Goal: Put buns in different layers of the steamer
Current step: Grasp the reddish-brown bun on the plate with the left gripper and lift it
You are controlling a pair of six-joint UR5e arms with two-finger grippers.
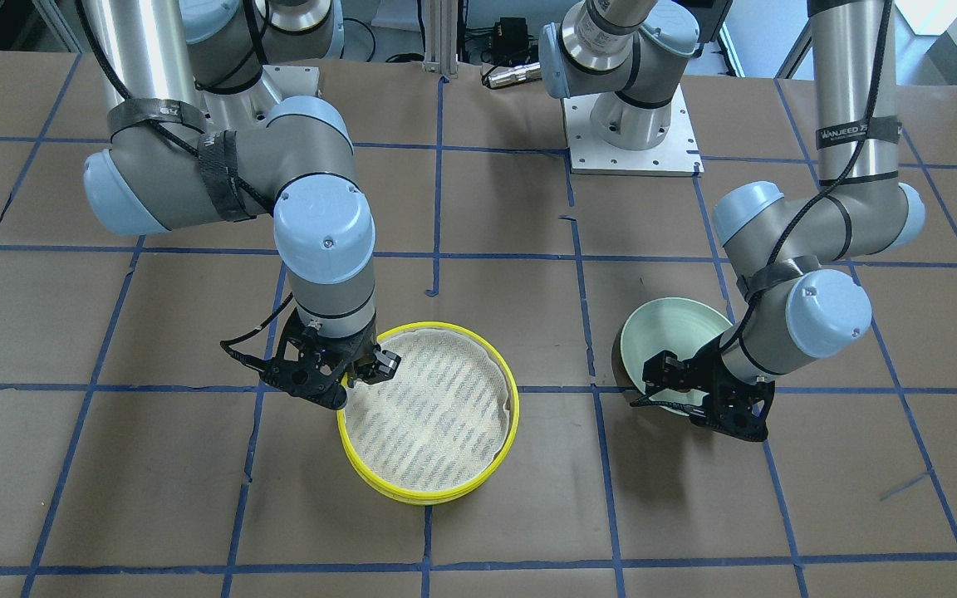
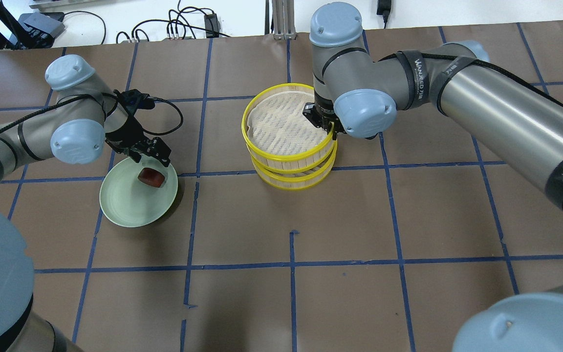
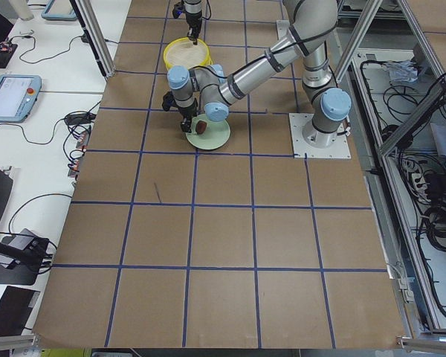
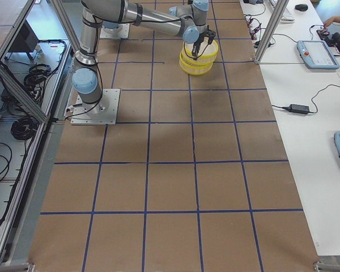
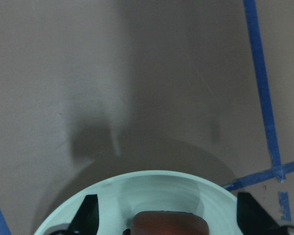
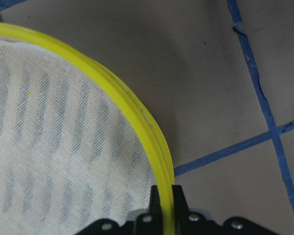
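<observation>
The steamer (image 2: 281,151) is a stack of yellow-rimmed tiers with a whitish mesh liner, at mid-table. Its top tier lies bare in the front-facing view (image 1: 429,494). My right gripper (image 2: 328,128) is shut on the top tier's rim, and the right wrist view (image 6: 165,196) shows the fingers pinching the yellow rim (image 6: 112,85). The reddish-brown bun (image 2: 151,177) lies in the pale green dish (image 2: 125,208). My left gripper (image 2: 150,168) is open just above it, one finger on each side of the bun (image 5: 169,223). The white bun is out of view.
The brown table is marked with a blue tape grid (image 2: 291,266). The arm bases (image 1: 632,124) stand at the robot's edge of the table. Cables and devices (image 2: 164,29) lie beyond the far edge.
</observation>
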